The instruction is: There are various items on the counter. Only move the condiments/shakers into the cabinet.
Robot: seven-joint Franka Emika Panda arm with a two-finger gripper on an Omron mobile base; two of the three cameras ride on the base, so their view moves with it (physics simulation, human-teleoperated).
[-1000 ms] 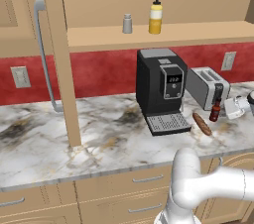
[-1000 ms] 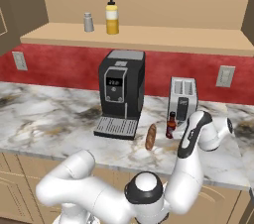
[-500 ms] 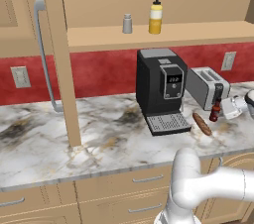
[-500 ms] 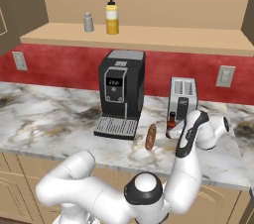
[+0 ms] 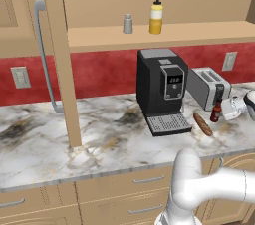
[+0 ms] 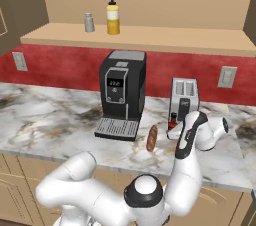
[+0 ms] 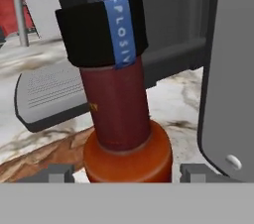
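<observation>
Right in front of my hand stands the dark red sauce bottle (image 7: 121, 114), upright on the tabletop (image 5: 99, 144) toward its right end, with my fingers (image 7: 59, 172) set one on each side of its base; I cannot tell whether they press it yet, so I judge the grasp not yet made. Just beside it lies the brown baguette (image 5: 202, 124), which should stay there, with the toaster (image 5: 210, 87) and the coffee machine (image 5: 162, 89) behind. Farther off, the grey shaker (image 5: 128, 24) and the yellow squeeze bottle (image 5: 156, 16) already stand on the cabinet shelf (image 5: 164, 36), so only the sauce bottle is left.
</observation>
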